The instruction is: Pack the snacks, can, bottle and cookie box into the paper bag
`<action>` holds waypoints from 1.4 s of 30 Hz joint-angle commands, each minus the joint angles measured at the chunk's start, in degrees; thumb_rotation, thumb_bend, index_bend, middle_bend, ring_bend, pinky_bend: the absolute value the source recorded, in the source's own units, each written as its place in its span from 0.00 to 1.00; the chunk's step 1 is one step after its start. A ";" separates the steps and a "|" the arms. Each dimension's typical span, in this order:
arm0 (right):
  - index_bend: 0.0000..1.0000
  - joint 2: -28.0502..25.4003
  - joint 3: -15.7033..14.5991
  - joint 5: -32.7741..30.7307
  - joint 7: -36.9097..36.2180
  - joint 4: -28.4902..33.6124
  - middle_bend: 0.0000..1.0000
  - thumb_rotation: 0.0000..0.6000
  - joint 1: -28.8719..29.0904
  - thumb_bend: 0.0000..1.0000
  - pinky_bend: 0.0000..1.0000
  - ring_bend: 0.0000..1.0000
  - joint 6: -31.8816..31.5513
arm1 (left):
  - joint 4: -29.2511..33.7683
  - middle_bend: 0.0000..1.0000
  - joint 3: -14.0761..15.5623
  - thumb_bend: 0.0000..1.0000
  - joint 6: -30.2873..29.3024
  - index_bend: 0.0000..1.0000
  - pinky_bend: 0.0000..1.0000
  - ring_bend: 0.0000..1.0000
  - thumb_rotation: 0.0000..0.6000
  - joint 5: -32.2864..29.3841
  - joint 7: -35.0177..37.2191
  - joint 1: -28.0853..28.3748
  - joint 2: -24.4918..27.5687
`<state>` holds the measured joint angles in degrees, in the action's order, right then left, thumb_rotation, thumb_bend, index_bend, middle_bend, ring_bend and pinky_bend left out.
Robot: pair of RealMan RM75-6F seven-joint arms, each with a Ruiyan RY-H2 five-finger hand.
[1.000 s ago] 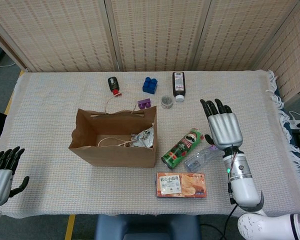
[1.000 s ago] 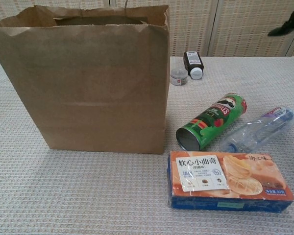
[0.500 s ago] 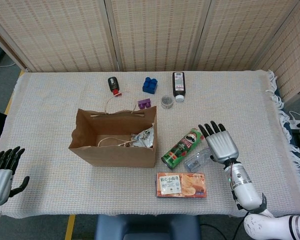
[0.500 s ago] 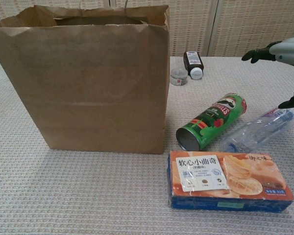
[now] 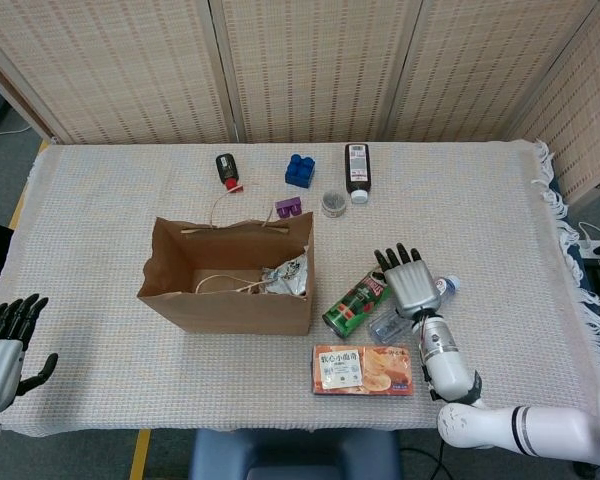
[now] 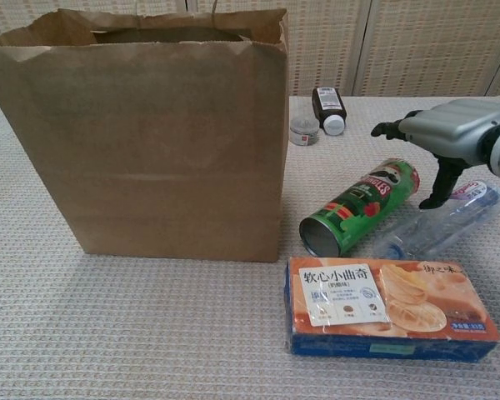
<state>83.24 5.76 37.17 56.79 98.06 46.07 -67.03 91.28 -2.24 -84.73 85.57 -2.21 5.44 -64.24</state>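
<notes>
The brown paper bag point(image 5: 226, 277) point(image 6: 142, 133) stands open on the table, with a silvery snack packet point(image 5: 286, 277) inside. A green chip can point(image 5: 357, 297) point(image 6: 360, 206) lies on its side to the bag's right. Beside it lies a clear plastic bottle point(image 5: 385, 326) point(image 6: 437, 222). An orange cookie box point(image 5: 364, 369) point(image 6: 390, 307) lies flat in front of them. My right hand point(image 5: 408, 281) point(image 6: 443, 135) hovers open above the can and bottle, fingers spread, holding nothing. My left hand point(image 5: 5, 345) hangs open off the table's front left corner.
At the back of the table lie a dark bottle with a white cap point(image 5: 357, 169) point(image 6: 327, 108), a small round tin point(image 5: 332, 204) point(image 6: 303, 131), a blue block point(image 5: 300, 170), a purple block point(image 5: 288, 208) and a small black-and-red item point(image 5: 227, 170). Woven screens stand behind.
My right hand has come down over the can and bottle, and has come into the chest view. The left hand has not moved.
</notes>
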 commanded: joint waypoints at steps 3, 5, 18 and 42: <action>0.00 4.73 1.00 -1.86 1.46 -4.34 0.08 1.00 2.59 0.06 0.15 0.02 1.37 | -0.14 0.00 0.08 0.36 0.03 0.04 0.00 0.00 1.00 0.14 0.67 -0.02 0.12; 0.00 6.07 1.42 -2.35 1.73 -5.53 0.08 1.00 3.30 0.06 0.15 0.02 1.61 | -0.21 0.00 0.11 0.36 0.03 0.04 0.00 0.00 1.00 0.22 0.87 -0.02 0.14; 0.01 13.07 1.40 -8.30 7.05 -12.01 0.06 1.00 8.20 0.06 0.10 0.01 4.48 | -0.52 0.00 0.22 0.36 0.17 0.04 0.00 0.00 1.00 0.49 1.71 0.07 0.31; 0.78 -5.18 9.19 9.20 -15.63 5.45 0.68 1.00 -0.39 0.35 0.85 0.73 -9.74 | -0.23 0.00 0.13 0.36 -0.26 0.04 0.00 0.00 1.00 0.25 0.91 -0.21 0.05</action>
<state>80.96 11.10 41.95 46.91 100.34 48.13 -72.18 91.03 -2.08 -84.99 85.84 -1.24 5.22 -64.17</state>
